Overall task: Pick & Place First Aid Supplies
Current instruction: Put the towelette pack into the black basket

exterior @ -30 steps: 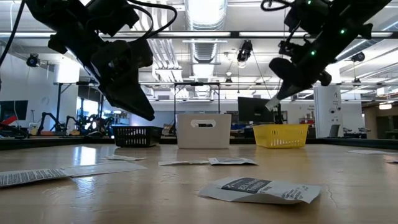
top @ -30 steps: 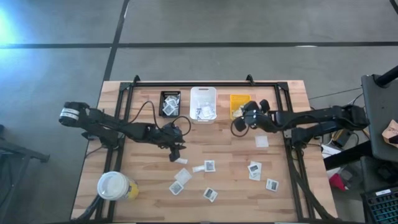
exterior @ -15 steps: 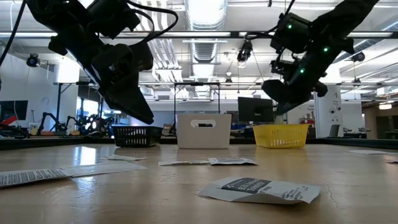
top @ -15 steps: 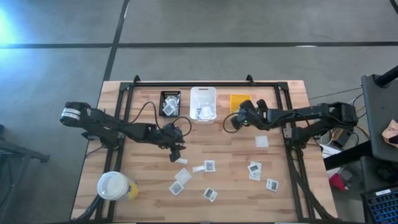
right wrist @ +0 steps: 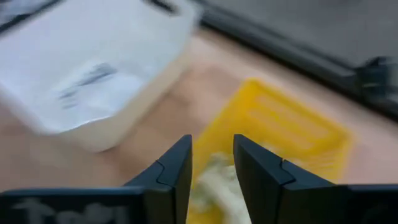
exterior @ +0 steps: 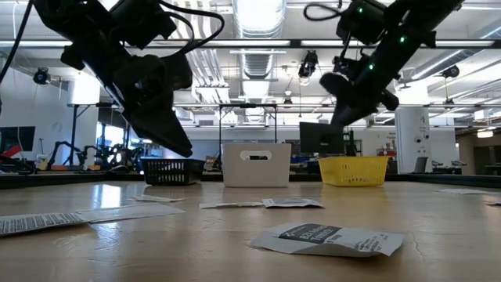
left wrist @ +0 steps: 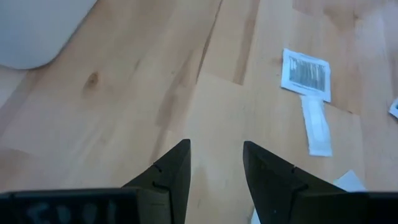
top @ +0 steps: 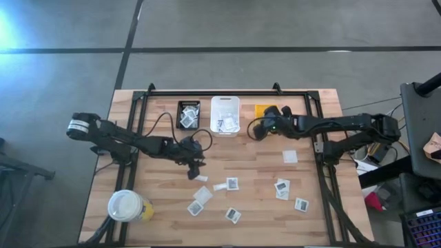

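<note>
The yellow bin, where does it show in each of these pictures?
High view: the yellow bin sits at the table's far edge, rightmost of three bins, partly under the right pincer.
Low view: right of centre, in the back row.
Left wrist view: not in it.
Right wrist view: just beyond the fingers, pale strips inside.
Shared landmark: the white bin beside it, seen in those three views.
</note>
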Tool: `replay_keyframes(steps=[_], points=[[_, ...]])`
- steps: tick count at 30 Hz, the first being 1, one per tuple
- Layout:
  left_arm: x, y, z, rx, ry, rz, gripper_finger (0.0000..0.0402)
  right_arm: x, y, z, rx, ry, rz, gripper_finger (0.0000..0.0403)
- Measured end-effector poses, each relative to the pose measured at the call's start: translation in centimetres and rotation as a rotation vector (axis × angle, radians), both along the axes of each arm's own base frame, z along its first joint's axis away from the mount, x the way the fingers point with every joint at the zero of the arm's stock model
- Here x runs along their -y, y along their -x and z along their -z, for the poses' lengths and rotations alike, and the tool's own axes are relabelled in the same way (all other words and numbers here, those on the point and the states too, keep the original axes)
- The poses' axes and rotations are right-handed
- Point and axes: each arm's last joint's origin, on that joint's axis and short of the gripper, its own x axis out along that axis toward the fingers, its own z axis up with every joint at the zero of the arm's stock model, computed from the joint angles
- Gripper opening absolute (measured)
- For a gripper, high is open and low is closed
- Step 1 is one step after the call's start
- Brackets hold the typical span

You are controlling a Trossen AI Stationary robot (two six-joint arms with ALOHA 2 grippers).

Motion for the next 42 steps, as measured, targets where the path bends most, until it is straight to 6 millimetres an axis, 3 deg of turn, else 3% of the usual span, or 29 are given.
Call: replay_keyframes(steps=[7, 20, 30, 35, 42], points=[[0.8, 0.1, 0.0, -0.005, 0.021, 0.101, 0.0143, -2.6, -0.9, -1.1, 0.092, -0.128, -0.161, 0.0112], [3.9, 0.6, 0.0, -0.005, 0.031, 0.216, 0.0143, -10.7, -1.7, -2.2, 0.231, -0.063, -0.398, 0.0051], [6.7, 0.9, -0.6, 0.071, 0.056, 0.312, 0.0143, -15.5, -0.8, -2.9, 0.313, -0.06, -0.56, 0.0032], [8.4, 1.2, -1.1, 0.122, 0.092, 0.362, 0.0143, -18.0, -0.9, -2.2, 0.338, -0.04, -0.618, 0.0031], [10.9, 2.4, -1.1, 0.099, 0.173, 0.378, 0.0143, -21.0, -3.4, -0.1, 0.303, -0.006, -0.692, 0.0031]])
